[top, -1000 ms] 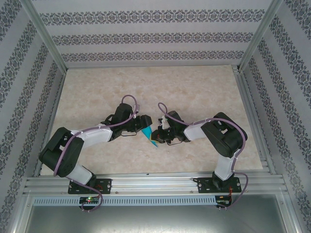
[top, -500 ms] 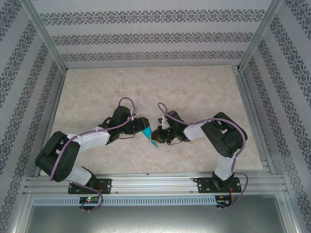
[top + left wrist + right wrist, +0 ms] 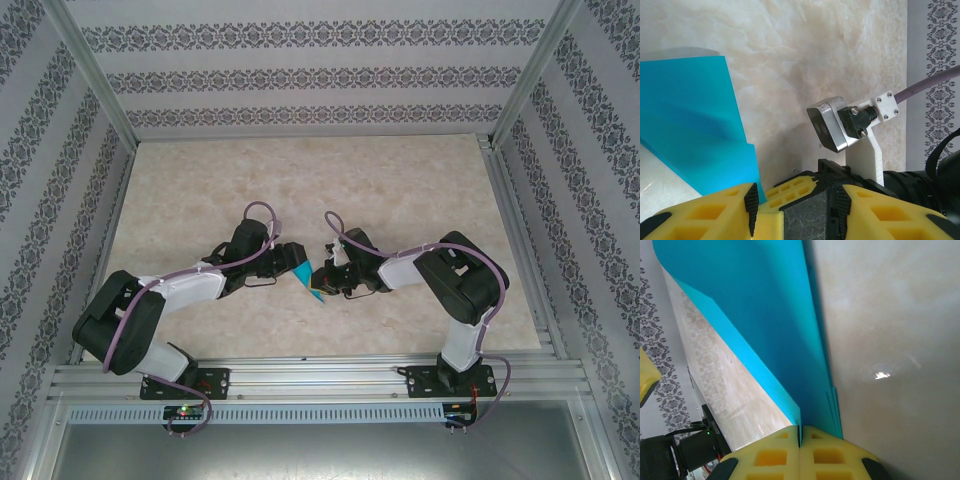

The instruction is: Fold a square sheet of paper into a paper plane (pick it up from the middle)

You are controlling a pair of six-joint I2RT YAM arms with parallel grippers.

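Your right gripper [image 3: 801, 434] was clamped on the layered turquoise paper [image 3: 755, 315], your left gripper [image 3: 797, 192] stood parted, the paper just beside one yellow finger [image 3: 715, 210].

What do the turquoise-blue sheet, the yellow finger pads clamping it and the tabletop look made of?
Thin turquoise-blue sheet: paper, matte; it curls at the top and shows stacked folded layers. Yellow waffle-patterned finger pads: probably soft foam or rubber, matte. Beige veined tabletop: marble-look, glossy, with a bright glint; stone or laminate cannot be told.
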